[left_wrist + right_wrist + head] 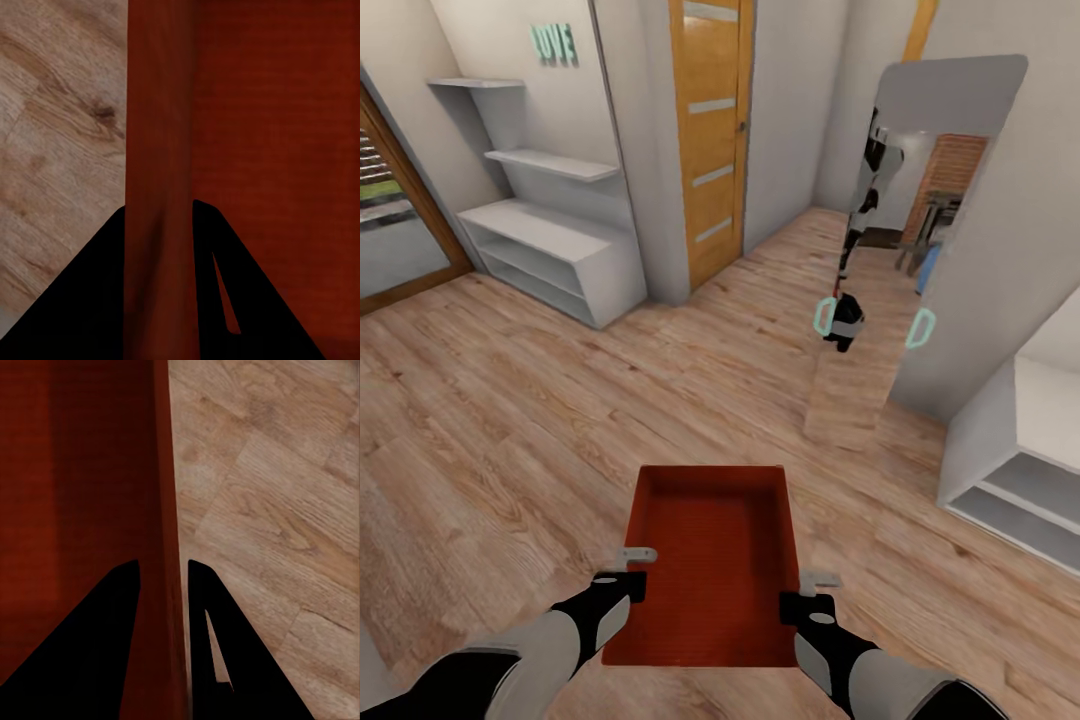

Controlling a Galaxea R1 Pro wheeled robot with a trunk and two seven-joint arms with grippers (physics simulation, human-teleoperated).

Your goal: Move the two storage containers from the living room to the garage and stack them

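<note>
We're rolling over a light wood plank floor point(490, 420), white walls around us, a white shelf unit point(550, 240) ahead on our left, an orange-wood door point(710, 140) beyond it, and a tall mirror point(920, 230) on our right showing our own reflection. Low in front of us we carry one red-orange storage container point(710, 560), open top up, held above the planks between both arms. Our left gripper point(632, 568) pinches its left wall, fingers either side of it, and our right gripper point(812, 592) is clamped the same way on the right wall.
</note>
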